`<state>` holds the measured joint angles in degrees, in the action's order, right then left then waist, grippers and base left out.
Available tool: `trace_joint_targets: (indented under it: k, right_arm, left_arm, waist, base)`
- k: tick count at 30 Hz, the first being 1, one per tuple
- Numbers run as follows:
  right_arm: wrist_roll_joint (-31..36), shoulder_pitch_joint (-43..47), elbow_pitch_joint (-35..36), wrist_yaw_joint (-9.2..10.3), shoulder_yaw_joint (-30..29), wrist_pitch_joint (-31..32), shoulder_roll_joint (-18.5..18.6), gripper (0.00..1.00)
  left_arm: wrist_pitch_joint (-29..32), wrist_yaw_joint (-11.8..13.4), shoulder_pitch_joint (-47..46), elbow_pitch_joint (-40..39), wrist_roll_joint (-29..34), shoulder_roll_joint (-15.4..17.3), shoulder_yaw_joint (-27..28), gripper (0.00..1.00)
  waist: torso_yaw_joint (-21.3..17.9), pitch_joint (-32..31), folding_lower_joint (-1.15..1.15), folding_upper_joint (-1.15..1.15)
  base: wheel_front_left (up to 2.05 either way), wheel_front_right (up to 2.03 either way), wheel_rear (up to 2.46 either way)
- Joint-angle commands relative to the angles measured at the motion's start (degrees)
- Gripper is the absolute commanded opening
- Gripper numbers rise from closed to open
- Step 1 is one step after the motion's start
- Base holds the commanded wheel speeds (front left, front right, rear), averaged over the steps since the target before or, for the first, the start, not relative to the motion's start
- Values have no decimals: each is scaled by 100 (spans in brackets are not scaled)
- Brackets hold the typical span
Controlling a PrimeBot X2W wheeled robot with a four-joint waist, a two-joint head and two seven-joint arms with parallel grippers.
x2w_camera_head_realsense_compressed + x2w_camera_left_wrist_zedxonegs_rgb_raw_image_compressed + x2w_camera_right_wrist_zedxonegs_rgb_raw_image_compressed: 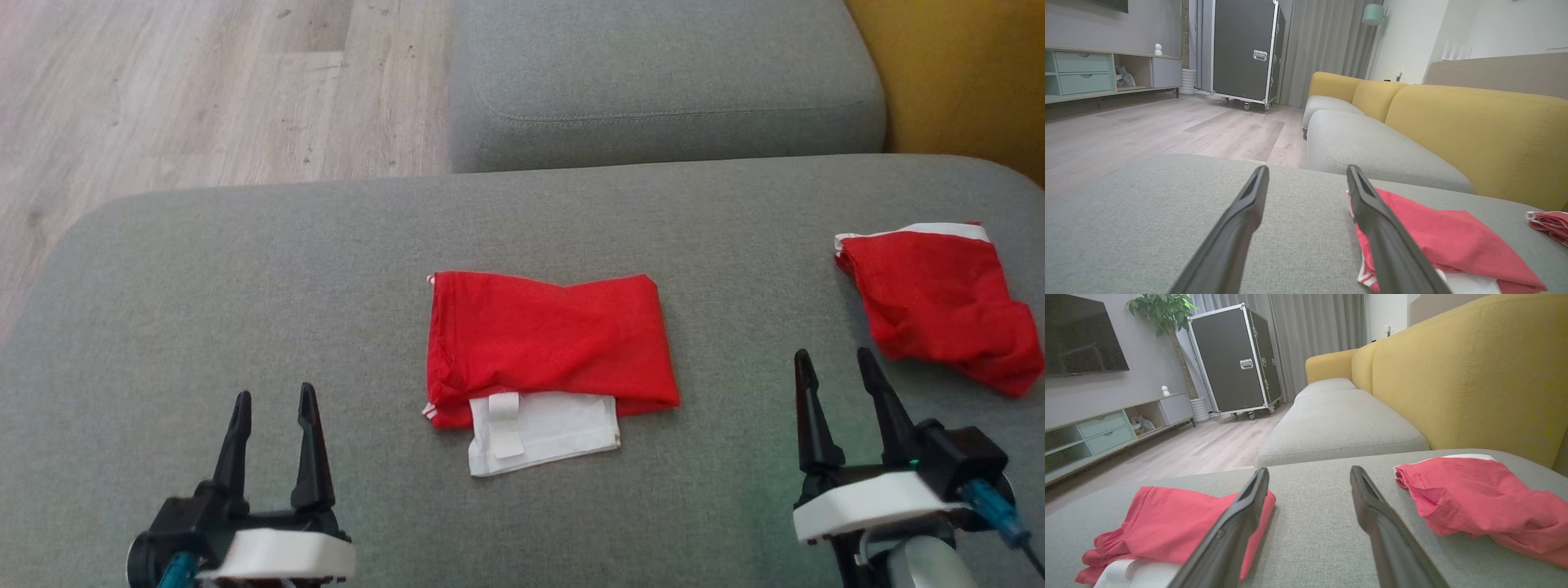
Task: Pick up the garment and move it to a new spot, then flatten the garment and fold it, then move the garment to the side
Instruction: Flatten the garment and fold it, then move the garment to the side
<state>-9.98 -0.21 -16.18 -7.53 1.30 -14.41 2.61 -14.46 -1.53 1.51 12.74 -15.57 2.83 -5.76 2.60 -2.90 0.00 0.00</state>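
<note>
The folded red garment [547, 343] lay near the middle of the broad grey cushion [245, 269], doubled over into a rough rectangle. A white panel [543, 433] stuck out from under its near edge, with a small white tab lying on top of that. Red-and-white trim showed at the near left corner of the fold.

The left hand [274, 394] hovered over the near left part of the cushion, its two dark fingers apart and nothing between them. It sat well to the left of the garment and touched no cloth. The right hand [833, 355] was over the near right part of the cushion, fingers likewise spread and empty. It stood between the folded garment and a second red garment [939, 306], clear of both.

That second piece lay crumpled near the cushion's right edge, a white band along its far side. Beyond the big cushion was another grey seat cushion [653, 73], with the yellow backrest [963, 73] running along the right. Pale wooden floor [163, 90] stretched off to the left. A black wheeled case [1243, 49] stood by the curtains at the far end of the room.
</note>
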Motion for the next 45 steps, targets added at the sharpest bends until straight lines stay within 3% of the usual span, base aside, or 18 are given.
trace_joint_targets:
  k: [1,15,24,29,34,40,45]
  right_arm:
    - [-29,-213,205,4,123,-59,28,100]
    - [149,-424,-198,4,113,-43,27,100]
    - [237,-1043,-878,4,257,484,27,100]
    - [84,-1510,-1604,4,383,880,27,100]
    - [-602,-2028,-2568,4,528,1208,27,100]
    - [-1407,-2600,-3651,4,769,1060,27,100]
    - [-1564,-3016,-4474,4,1091,839,27,100]
  left_arm:
    - [-54,5,-188,-200,36,5,169,100]
    - [-54,-1,-365,-183,3,5,27,100]
    - [-54,-38,-724,-122,21,5,-195,100]
    - [-54,-27,-904,-69,60,5,-305,100]
    - [-54,10,-981,-45,-68,5,-430,100]
    - [-54,31,-1071,-11,-108,5,-543,100]
    - [-54,49,-1080,-1,-117,5,-559,100]
  waist:
    - [9,-8,0,0]
    - [261,157,0,0]
    - [608,546,0,0]
    - [817,691,0,0]
    - [994,782,0,0]
    - [1202,869,0,0]
    - [1282,882,0,0]
  base:
    - [0,0,0]
    - [0,0,0]
    - [0,0,0]
    - [0,0,0]
    - [0,0,0]
    - [0,0,0]
    - [0,0,0]
